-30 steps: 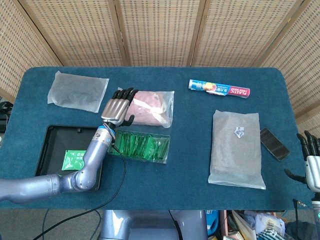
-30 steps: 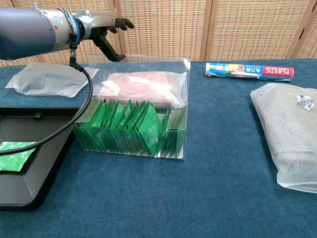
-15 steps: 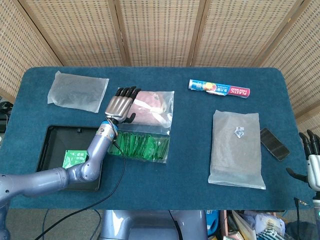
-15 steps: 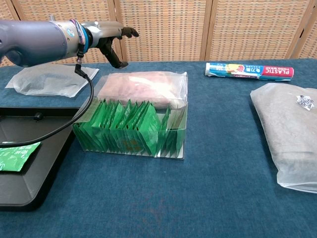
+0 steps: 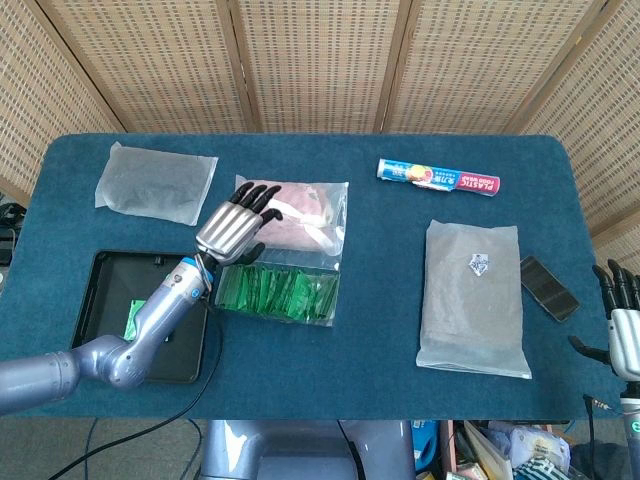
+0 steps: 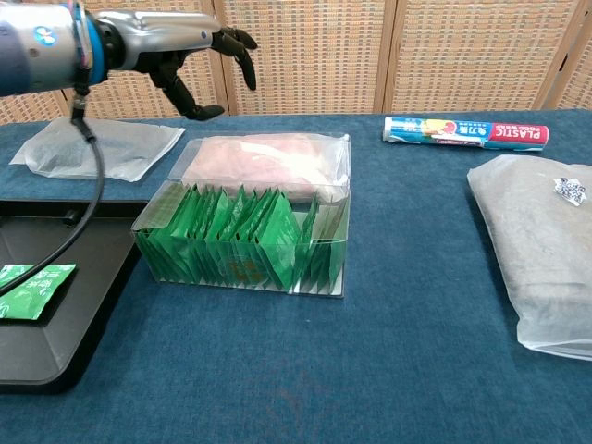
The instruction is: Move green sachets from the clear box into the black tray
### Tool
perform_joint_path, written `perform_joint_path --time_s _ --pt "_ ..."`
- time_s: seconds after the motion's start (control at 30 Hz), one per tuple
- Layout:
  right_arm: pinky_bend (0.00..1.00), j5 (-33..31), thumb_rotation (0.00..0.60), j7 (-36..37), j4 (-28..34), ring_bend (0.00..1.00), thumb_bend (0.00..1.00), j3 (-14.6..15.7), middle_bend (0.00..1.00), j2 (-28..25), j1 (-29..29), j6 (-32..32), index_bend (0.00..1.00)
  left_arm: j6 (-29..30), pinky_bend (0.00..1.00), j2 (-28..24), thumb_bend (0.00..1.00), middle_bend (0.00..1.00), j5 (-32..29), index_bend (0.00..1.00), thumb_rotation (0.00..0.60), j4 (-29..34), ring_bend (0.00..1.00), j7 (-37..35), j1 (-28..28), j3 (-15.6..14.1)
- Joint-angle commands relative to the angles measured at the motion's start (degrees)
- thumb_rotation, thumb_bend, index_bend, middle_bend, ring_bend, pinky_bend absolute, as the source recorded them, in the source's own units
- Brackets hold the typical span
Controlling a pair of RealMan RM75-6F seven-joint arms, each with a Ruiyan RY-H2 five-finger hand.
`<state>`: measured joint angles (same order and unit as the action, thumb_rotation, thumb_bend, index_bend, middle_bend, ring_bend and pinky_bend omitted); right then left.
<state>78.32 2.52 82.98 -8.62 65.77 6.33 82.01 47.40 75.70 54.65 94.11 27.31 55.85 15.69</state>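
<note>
One flat green sachet [image 5: 135,320] lies in the shallow black plastic tray [image 5: 100,270] at the left of the blue tabletop [image 5: 380,290]; the rest, a dense row of upright green sachets [image 6: 242,242], stand packed on edge in the clear rectangular plastic box [image 6: 314,277] just right of the tray. The silver left hand [image 5: 230,226] hovers above the box's left end, over the pink-filled clear bag [image 5: 310,215] behind it, its dark-tipped fingers [image 6: 242,46] spread and slightly curled, holding nothing. The right hand [image 5: 622,330] sits at the far right edge of the head view, fingers apart and empty, well away from the work.

The sachets look thin, light and glossy, so probably limp and slippery, and they sit tightly enough that one may drag its neighbours up. The exposed top edges are the only free purchase; a pinch on the upper corner of the leftmost sachet, lifted straight up, seems the safest hold. The light box may shift if pressed sideways.
</note>
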Motion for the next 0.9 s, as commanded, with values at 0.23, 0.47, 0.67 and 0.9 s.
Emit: perform_joint_path --time_s 0.23,0.47,0.67,0.9 --pt "0.0 -0.13 0.6 -0.17 0.33 0.0 0.0 -0.11 0.0 -0.25 -0.01 0.06 0.0 0.22 0.0 -1.65 0.44 0.0 13.78 0.41 0.6 3.31 0.0 -1.43 -1.55 -5.43" --pt "0.0 -0.56 0.6 -0.05 0.02 0.0 0.0 -0.13 0.0 -0.19 0.13 -0.58 0.0 0.04 0.0 3.51 0.44 0.0 13.43 0.41 0.6 0.82 0.0 0.94 0.33 -5.78" --pt "0.0 -1.01 0.6 0.21 -0.22 0.0 0.0 -0.29 0.0 -0.19 0.18 -0.88 0.0 -0.18 0.0 8.54 0.44 0.0 11.65 0.41 0.6 -1.59 0.0 4.62 2.52 -5.89" --pt "0.0 -1.46 0.6 0.8 -0.43 0.0 0.0 -0.49 0.0 -0.35 0.03 -0.9 0.0 0.14 0.0 12.08 0.44 0.0 9.61 0.41 0.6 -2.94 0.0 8.51 4.06 -6.54"
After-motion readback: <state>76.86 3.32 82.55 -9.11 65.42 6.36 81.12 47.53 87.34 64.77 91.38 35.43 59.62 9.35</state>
